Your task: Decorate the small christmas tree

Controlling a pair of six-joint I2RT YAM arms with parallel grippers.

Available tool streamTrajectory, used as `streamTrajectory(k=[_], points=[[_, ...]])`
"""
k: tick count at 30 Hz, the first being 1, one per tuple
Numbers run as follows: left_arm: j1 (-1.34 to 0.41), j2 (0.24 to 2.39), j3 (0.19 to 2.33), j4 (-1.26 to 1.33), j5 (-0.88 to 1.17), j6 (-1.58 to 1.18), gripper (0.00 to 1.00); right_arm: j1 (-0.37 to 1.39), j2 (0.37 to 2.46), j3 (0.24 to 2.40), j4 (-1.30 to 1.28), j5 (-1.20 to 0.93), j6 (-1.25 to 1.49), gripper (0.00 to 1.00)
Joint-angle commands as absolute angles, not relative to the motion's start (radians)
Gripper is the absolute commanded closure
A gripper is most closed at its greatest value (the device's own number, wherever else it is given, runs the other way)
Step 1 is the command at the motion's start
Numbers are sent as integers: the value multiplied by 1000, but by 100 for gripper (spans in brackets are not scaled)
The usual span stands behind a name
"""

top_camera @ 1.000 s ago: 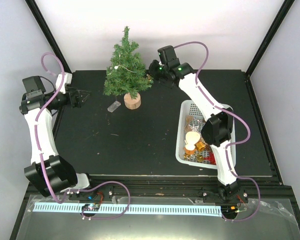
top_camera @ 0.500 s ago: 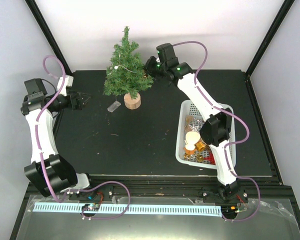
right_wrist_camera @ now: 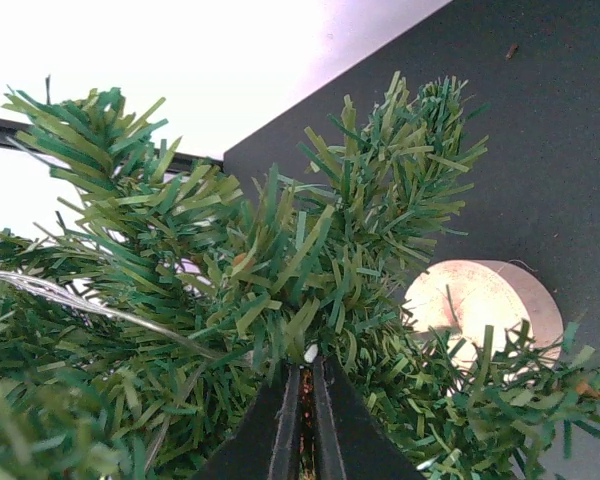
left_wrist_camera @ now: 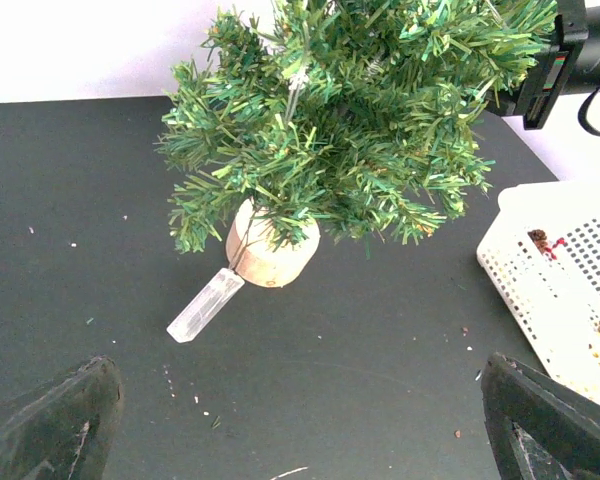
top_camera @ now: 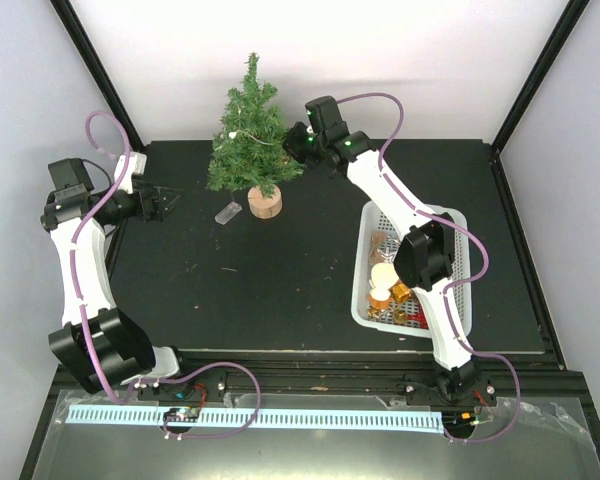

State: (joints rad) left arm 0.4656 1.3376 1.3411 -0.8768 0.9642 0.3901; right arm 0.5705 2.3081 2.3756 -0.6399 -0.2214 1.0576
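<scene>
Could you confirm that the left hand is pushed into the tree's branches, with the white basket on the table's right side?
No: the right wrist view shows the right hand pushed into the small christmas tree; the white basket is on the right.

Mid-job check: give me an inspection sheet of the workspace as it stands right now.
Surface: black table, scattered pale specks.
Job's things: small christmas tree upright on its wooden base; white basket holds ornaments.
Clutter: clear battery box of the tree's light string lying beside the tree's base.
Grippers: left gripper open, empty, facing the tree; right gripper shut, tips in the branches.
Cables: purple cables loop over both arms.
Surroundings: white walls, black frame posts; nothing else seen.
</scene>
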Motion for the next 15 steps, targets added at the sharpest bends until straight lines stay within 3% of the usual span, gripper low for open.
streamTrajectory(k=[1,7,10,15], points=[[477,1351,1338,-902,1003,417,2,572,2313,2353,-609,-235,1078,93],[479,1352,1339,-911,1008,427,2,572,2321,2354,-598,-245,1081,86],[480,1352,1339,-913,1009,431,2,573,2322,2355,-592,-248,1085,76],[482,1355,1338,-913,1014,431,1,572,2306,2349,-569,-253,1079,67]])
